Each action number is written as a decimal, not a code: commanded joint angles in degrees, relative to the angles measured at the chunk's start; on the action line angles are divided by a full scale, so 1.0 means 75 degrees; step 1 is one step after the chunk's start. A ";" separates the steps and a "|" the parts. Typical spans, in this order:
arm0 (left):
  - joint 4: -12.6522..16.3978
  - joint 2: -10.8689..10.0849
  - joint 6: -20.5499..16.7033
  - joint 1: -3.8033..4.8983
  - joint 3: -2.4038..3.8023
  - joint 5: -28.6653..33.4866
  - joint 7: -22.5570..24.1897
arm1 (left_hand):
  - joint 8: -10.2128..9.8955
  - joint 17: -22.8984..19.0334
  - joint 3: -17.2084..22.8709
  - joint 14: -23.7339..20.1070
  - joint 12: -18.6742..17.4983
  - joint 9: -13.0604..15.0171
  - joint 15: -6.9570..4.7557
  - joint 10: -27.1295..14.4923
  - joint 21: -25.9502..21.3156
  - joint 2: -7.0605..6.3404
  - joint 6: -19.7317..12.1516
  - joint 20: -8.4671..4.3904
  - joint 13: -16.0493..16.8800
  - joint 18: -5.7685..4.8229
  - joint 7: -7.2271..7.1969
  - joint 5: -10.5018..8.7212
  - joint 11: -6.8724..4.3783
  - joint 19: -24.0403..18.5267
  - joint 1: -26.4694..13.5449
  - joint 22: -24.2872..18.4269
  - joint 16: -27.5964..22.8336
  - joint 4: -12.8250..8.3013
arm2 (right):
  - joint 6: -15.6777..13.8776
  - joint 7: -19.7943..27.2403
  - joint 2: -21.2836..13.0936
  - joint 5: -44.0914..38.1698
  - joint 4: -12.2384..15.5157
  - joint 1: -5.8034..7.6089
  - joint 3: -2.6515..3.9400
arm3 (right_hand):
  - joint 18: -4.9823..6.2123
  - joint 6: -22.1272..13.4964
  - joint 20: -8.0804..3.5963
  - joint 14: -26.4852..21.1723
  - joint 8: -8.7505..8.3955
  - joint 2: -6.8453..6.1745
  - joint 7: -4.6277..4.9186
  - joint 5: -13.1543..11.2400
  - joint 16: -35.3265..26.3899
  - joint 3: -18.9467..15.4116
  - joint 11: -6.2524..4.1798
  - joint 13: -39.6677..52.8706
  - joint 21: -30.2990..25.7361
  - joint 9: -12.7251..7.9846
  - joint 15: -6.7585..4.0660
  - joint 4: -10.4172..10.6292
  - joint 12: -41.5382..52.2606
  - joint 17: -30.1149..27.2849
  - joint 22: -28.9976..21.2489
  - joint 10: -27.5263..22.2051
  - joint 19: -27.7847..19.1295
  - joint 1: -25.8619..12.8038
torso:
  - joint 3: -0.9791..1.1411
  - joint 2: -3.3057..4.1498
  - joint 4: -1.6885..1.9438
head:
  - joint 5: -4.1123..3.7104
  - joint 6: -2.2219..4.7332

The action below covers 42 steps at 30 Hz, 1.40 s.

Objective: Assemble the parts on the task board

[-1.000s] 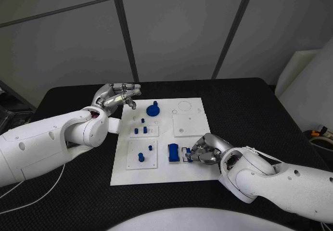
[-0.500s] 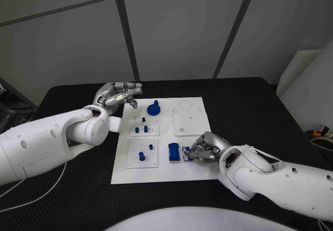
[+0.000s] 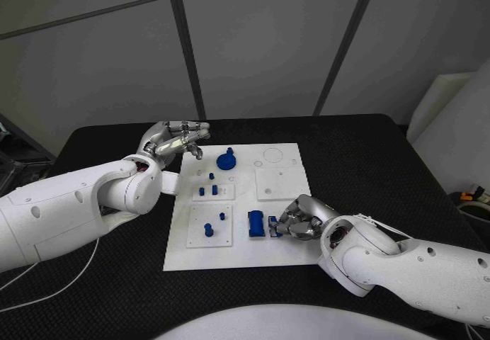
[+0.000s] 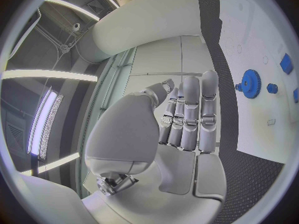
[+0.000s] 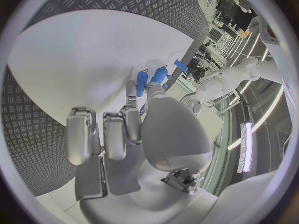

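The white task board (image 3: 291, 251) lies mid-table. On it are a blue gear (image 3: 226, 161), small blue pegs (image 3: 212, 190) in a white insert, another peg (image 3: 207, 229) nearer me, and an upright blue block (image 3: 255, 223). My right hand (image 3: 298, 219) is held above the board just right of the block, thumb and a finger pinching a small blue part (image 3: 275, 227); the right wrist view shows that part (image 5: 142, 84) at the fingertips. My left hand (image 3: 175, 138) hovers over the board's far left corner, fingers straight and holding nothing. The left wrist view shows the gear (image 4: 250, 83) beyond the fingers (image 4: 190, 112).
Black table (image 3: 378, 156) surrounds the board, with open room to its right and behind it. A white panel (image 3: 449, 106) leans past the table's right edge, and a thin cable (image 3: 61, 283) runs across the near left.
My right hand has crept slightly left, toward the blue block. The left hand has hardly moved.
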 commanded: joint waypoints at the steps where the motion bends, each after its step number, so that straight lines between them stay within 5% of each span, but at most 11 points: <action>1: 0.0013 0.0008 0.0085 0.0011 0.0005 0.0011 0.0009 | -0.0039 -0.0008 -0.0054 -0.0052 0.0027 -0.0012 0.0017 -0.0038 -0.0026 0.0033 -0.0059 0.0018 -0.0001 -0.0027 0.0002 -0.0009 -0.0004 -0.0060 -0.0045 -0.0010 0.0005 -0.0006 | 0.0003 0.0192 0.0074 0.0072 0.0040 -0.0016 -0.0017 | -0.0032 -0.0010 -0.0063 0.0642 0.0025 -0.0029 0.0021 -0.0374 0.0001 -0.0158 -0.0036 -0.0009 0.0018 0.0027 -0.0061 0.0001 0.0000 0.1225 0.1190 0.0148 0.0071 -0.0288 | -0.0002 -0.0001 0.0000 | -0.0004 0.0004; 12: 0.0007 0.0007 0.0086 0.0011 0.0005 0.0011 0.0004 | -0.0039 -0.0008 -0.0054 -0.0052 0.0027 -0.0012 0.0017 -0.0038 -0.0026 0.0033 -0.0059 0.0018 -0.0001 -0.0027 0.0002 -0.0009 -0.0004 -0.0060 -0.0045 -0.0010 0.0005 -0.0006 | -0.0063 0.0257 0.0094 0.0072 0.0003 -0.0016 -0.0017 | -0.0018 -0.0034 -0.0036 0.0631 0.0008 -0.0005 0.0049 -0.1546 -0.0032 -0.0594 -0.0006 -0.0026 -0.0027 0.0118 -0.0035 0.0000 -0.0054 0.1172 0.1152 0.0135 0.0031 -0.0939 | -0.0002 -0.0002 0.0002 | 0.0000 0.0014; 35: -0.0042 0.0017 0.0082 0.0009 0.0005 0.0011 -0.0005 | -0.0038 -0.0014 -0.0058 -0.0056 0.0037 -0.0012 0.0020 -0.0056 -0.0041 0.0037 -0.0066 0.0021 -0.0003 -0.0026 0.0004 -0.0009 0.0000 -0.0063 -0.0053 -0.0019 0.0009 -0.0001 | -0.0075 0.0389 -0.0286 -0.0092 0.0369 -0.0016 -0.0021 | -0.0023 -0.0017 -0.0040 0.0637 0.0021 0.0169 0.0031 -0.1451 -0.0019 -0.0720 -0.0020 -0.0004 -0.0014 0.0184 -0.0044 0.0006 -0.0034 0.1199 0.1172 0.0149 0.0047 -0.1135 | 0.0010 -0.0014 -0.0028 | -0.0002 0.0044; 42: -0.0066 0.0036 0.0085 0.0007 0.0004 0.0011 -0.0011 | -0.0038 -0.0014 -0.0058 -0.0056 0.0037 -0.0012 0.0020 -0.0056 -0.0041 0.0037 -0.0066 0.0021 -0.0003 -0.0026 0.0004 -0.0009 0.0000 -0.0063 -0.0053 -0.0019 0.0009 -0.0001 | 0.0000 0.0389 -0.0413 -0.0132 0.0393 -0.0016 -0.0022 | -0.0023 -0.0028 -0.0044 0.0638 0.0016 0.0163 0.0023 -0.1404 -0.0017 -0.0727 -0.0027 0.0000 -0.0015 0.0204 -0.0050 -0.0037 -0.0034 0.1203 0.1172 0.0149 0.0046 -0.1011 | -0.0001 -0.0018 0.0004 | -0.0027 0.0067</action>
